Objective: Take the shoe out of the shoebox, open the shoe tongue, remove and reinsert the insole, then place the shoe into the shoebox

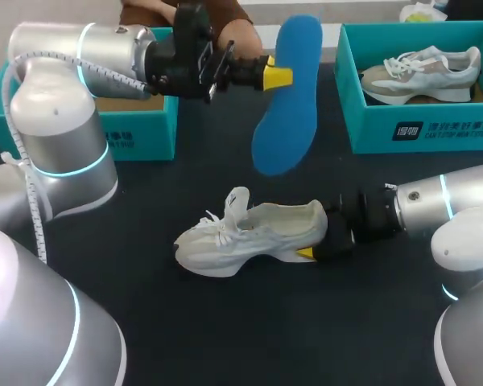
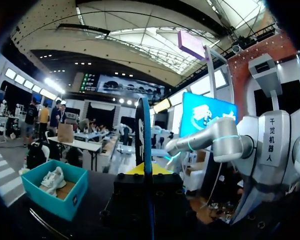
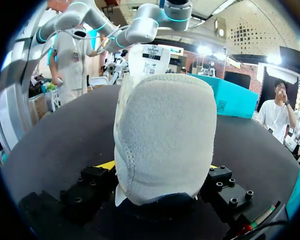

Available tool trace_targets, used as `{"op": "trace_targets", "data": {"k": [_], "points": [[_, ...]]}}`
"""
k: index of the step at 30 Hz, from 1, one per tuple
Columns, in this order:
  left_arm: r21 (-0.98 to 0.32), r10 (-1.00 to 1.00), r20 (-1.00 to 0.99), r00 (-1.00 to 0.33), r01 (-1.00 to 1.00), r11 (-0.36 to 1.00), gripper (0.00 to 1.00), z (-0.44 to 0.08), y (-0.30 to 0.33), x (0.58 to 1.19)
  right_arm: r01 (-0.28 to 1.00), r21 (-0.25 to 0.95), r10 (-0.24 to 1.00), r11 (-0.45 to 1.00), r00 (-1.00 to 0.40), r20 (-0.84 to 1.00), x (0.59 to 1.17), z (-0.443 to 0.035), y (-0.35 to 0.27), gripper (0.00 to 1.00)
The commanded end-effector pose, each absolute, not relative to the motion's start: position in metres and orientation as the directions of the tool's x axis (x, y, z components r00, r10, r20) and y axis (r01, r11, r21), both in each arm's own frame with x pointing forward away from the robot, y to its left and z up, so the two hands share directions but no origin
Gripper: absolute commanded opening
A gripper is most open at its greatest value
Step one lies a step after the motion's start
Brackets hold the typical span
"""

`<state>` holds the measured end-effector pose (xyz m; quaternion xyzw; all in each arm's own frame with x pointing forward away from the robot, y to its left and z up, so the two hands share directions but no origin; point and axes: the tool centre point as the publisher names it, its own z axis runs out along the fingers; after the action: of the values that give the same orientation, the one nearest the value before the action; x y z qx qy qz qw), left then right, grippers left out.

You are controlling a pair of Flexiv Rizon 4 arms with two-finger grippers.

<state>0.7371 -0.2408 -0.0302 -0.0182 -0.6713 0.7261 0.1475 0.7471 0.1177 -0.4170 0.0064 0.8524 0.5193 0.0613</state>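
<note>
A: From the head camera, what is the left gripper point(image 1: 275, 75) carrying?

B: It is pinching the blue foam insole point(image 1: 288, 104) by 1 long edge, with its 2 yellow-tipped fingers pressing on it from both faces. The insole is hanging in the air with its long axis nearly upright. Its lower end is pointing down at the table just beyond the white knit lace-up shoe point(image 1: 249, 233).

A: And the shoe?

B: It is sitting sole-down on the dark table point(image 1: 225, 338), its long axis running across, toe toward my left arm and heel toward my right. The right gripper point(image 1: 320, 241) is clamping the heel, 1 finger on each side. The shoe's mouth is facing up, below the insole and nearer than it. So I am judging that the left arm needs to bring the insole down and tilt it in along the shoe's length. The teal cardboard shoebox point(image 1: 137, 133) is sitting behind the left arm.

A: What is the left wrist camera showing?

B: The insole is showing edge-on, standing straight up between the fingers. They are gripping it tight, with no gap showing.

A: And the right wrist camera?

B: The shoe's padded heel is filling the space between the fingers, with a yellow tip pressing on each side and the tongue rising ahead. The jaws are being held apart by the heel and are gripping the shoe.
</note>
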Motion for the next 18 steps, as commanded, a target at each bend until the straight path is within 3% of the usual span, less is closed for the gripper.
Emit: {"op": "trace_targets", "data": {"k": [1,7,18], "points": [[-0.948,0.217,0.262,-0.940,-0.293,-0.124,0.00,-0.018,-0.243,0.723,-0.053,0.884,0.076,0.464,-0.992,-0.099,0.750,-0.420,0.118,0.00],[-0.792,0.194,0.587,-0.786,-0.608,-0.064,0.00,0.004,-0.237,0.707,-0.053,0.884,0.076,0.464,-0.992,-0.099,0.750,-0.420,0.118,0.00],[-0.666,0.134,0.745,-0.653,-0.737,0.116,0.00,0.015,-0.218,0.700,-0.053,0.884,0.076,0.464,-0.992,-0.099,0.750,-0.420,0.118,0.00]]}}
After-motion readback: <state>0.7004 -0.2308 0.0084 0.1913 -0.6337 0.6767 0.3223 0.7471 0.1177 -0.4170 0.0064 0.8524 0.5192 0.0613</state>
